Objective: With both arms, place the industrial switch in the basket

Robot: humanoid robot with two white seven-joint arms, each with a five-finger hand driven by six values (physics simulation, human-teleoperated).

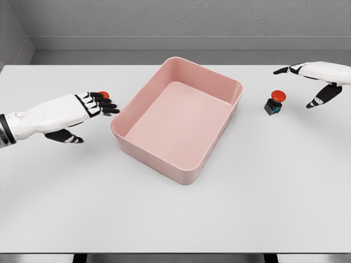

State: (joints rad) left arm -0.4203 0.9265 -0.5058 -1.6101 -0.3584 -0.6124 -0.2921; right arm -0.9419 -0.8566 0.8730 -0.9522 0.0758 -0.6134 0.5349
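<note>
- Head view: a pink rectangular basket (181,164) sits at the middle of a white table (175,219), turned at an angle, with nothing inside it.
- Right of the basket, an industrial switch (275,102) with a red button cap on a dark base stands on the table, apart from the basket wall.
- The right hand (318,76) hovers just right of this switch, fingers spread and relaxed, thumb pointing down; no fingertip touches the switch.
- The left hand (82,109) reaches in beside the basket's left corner, fingers extended and close together.
- A second red-capped switch (103,95) shows just behind these fingertips; whether they touch it cannot be told.
</note>
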